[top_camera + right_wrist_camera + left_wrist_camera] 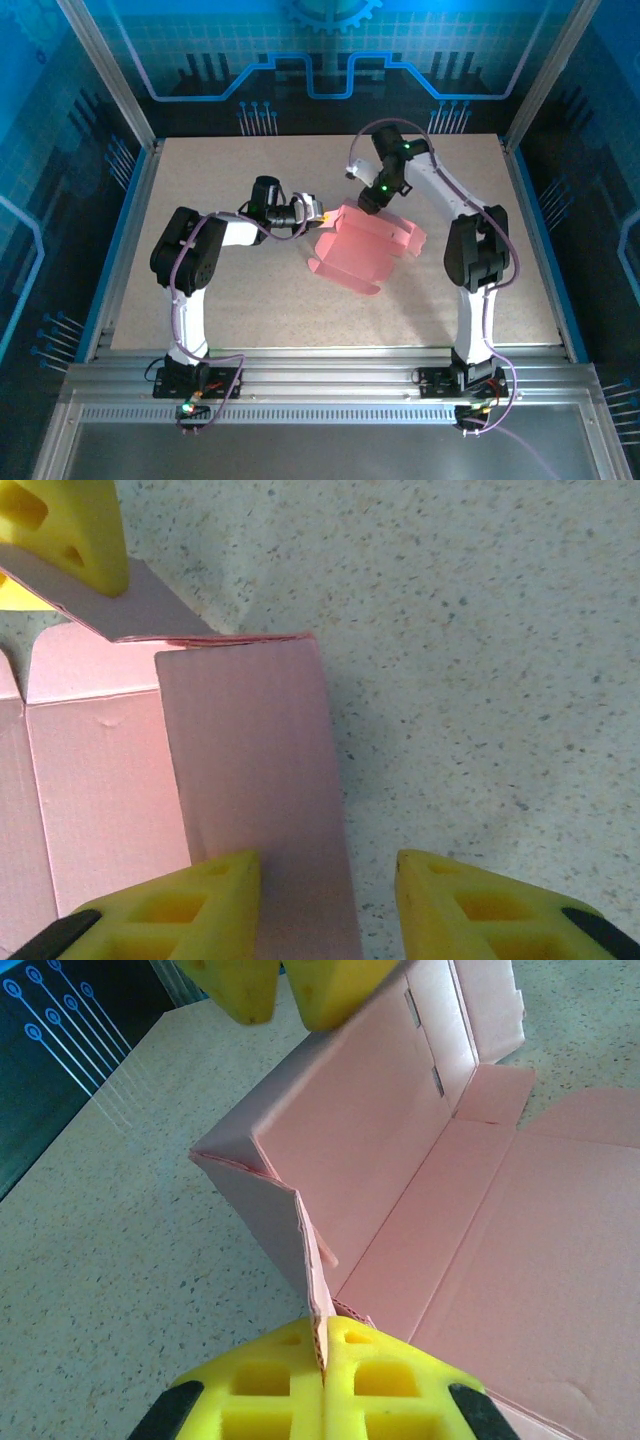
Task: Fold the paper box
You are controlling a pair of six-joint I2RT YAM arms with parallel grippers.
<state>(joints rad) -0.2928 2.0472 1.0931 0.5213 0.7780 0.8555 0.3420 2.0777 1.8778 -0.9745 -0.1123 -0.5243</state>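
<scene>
The left gripper [322, 1338] is pinching a wall edge of the box [368, 242] at mid-table, fingers pressed together on the card, probably steadying it while the walls are being raised. The box is lying open and half-formed, holding nothing. Beyond, the right gripper [325, 868] is straddling the far wall, fingers spread, not clamping yet.

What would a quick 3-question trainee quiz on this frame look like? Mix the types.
1. True or false: the left claw is shut on an edge of the paper box.
2. The right claw has its jaws: A) open, by a box panel; B) shut on a flap; C) shut on nothing.
3. Fill in: the box's top is ___ (open/closed).
Key: 1 true; 2 A; 3 open.
</scene>
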